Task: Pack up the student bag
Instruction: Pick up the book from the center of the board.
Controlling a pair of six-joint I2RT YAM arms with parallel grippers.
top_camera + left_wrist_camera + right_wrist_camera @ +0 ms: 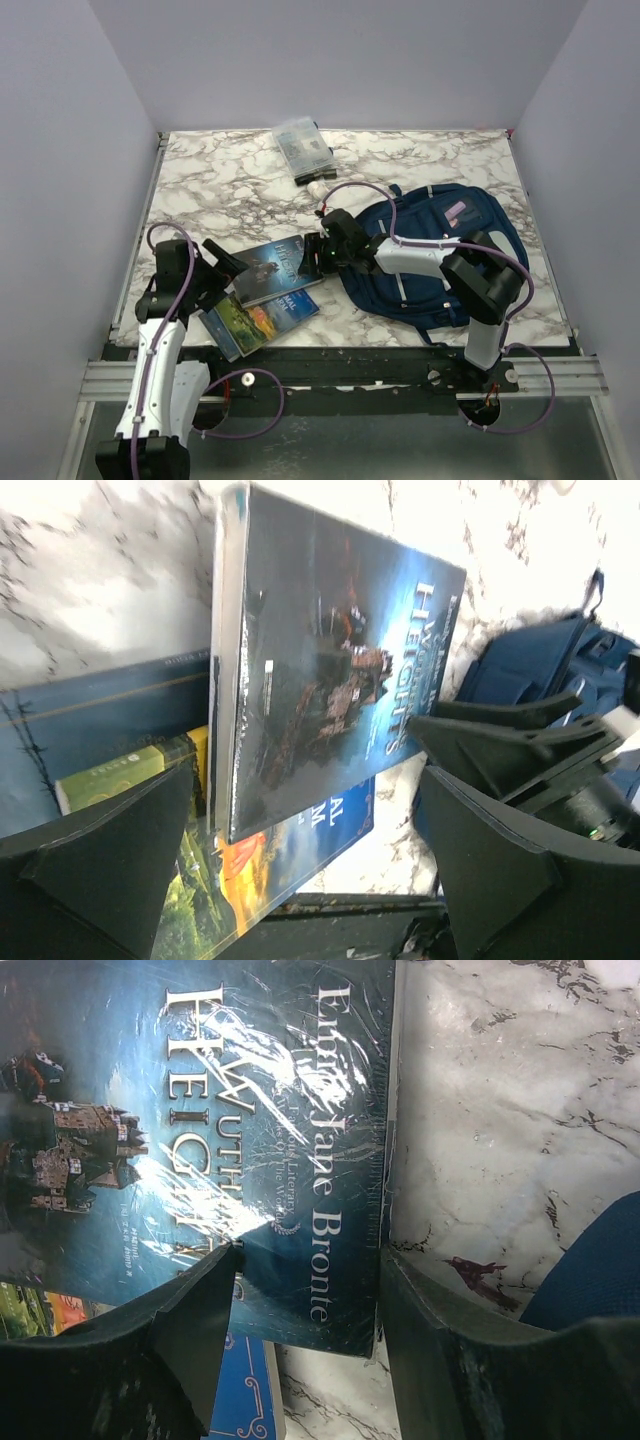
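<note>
The navy student bag (432, 298) lies flat at the right of the marble table, and my right arm reaches across it. Its fabric also shows in the wrist views (530, 665) (600, 1270). A shrink-wrapped dark blue book, Wuthering Heights (272, 265) (330, 660) (200, 1110), rests tilted on a second, colourful book (262, 315) (300, 850). My right gripper (314, 257) (310, 1255) stands part open at that top book's corner, one finger pressing the cover, the other against its edge. My left gripper (225, 263) (305, 780) stands wide open at the book's other end, touching nothing.
A small clear plastic pouch (303, 148) with stationery lies at the back centre, with a small white item (318, 186) just in front of it. Another dark blue book (90, 720) shows beneath the stack. The table's front edge (330, 345) runs close below the books.
</note>
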